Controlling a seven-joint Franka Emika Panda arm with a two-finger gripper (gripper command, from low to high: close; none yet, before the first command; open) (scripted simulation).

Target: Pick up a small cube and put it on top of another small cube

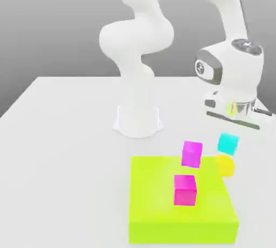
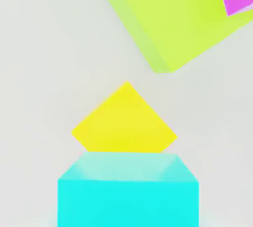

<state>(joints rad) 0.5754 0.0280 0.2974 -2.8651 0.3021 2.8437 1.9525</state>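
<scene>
Hand view: plain cyan cube; yellow cube.

Bright, even, shadowless simulator light; edges soft, colours slightly washed out.

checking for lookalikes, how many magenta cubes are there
2: one magenta cube sits on top of the lime-green slab; the other magenta cube is at the slab's far edge, near the cyan cube. None looks hidden.

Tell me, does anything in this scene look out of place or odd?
Only one thing: the small cyan cube is off the white table, in the air under the gripper, just above the small yellow cube. The two magenta cubes sit on the flat lime-green slab.
</scene>
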